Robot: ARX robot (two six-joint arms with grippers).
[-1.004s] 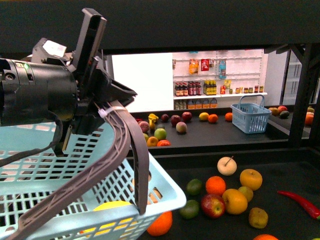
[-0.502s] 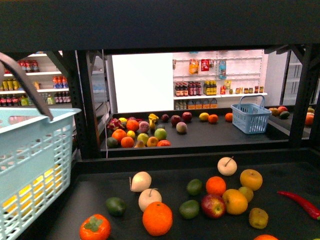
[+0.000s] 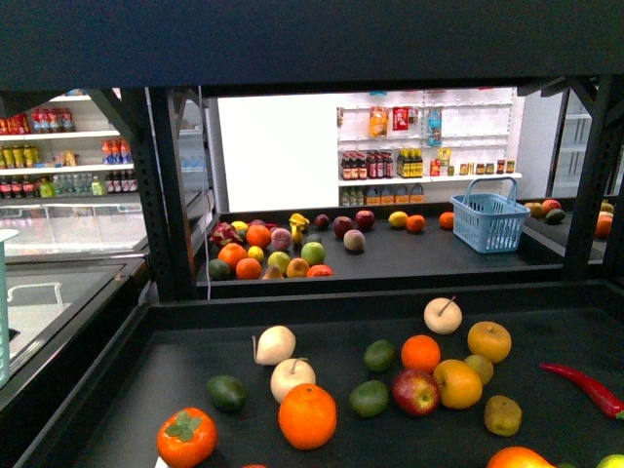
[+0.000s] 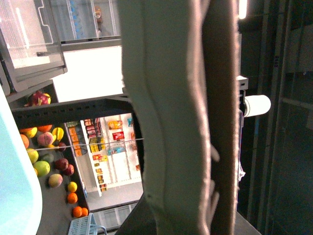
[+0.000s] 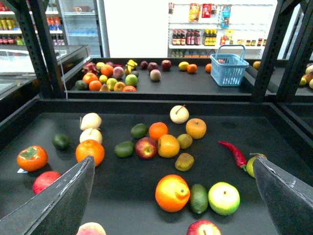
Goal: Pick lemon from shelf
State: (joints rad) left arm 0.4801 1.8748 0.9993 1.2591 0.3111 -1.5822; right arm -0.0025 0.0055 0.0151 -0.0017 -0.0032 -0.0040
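The lemon is out of view in all three views. The shelf's near black deck carries scattered fruit, and in the right wrist view the deck lies below my open right gripper, whose grey fingers hold nothing. An orange with a nub lies beneath the gap. In the left wrist view my left gripper is shut on the grey basket handle, which fills the middle. A pale blue basket wall shows beside it. Neither gripper shows in the front view.
A sliver of the pale blue basket sits at the left edge. Near-deck fruit includes an orange, a persimmon, yellow-orange apples and a red chilli. The far deck holds more fruit and a blue basket. Black uprights flank the deck.
The left arm and its pale blue basket, with a yellow fruit inside, swung left out of the front view. That uncovered the left part of the near deck.
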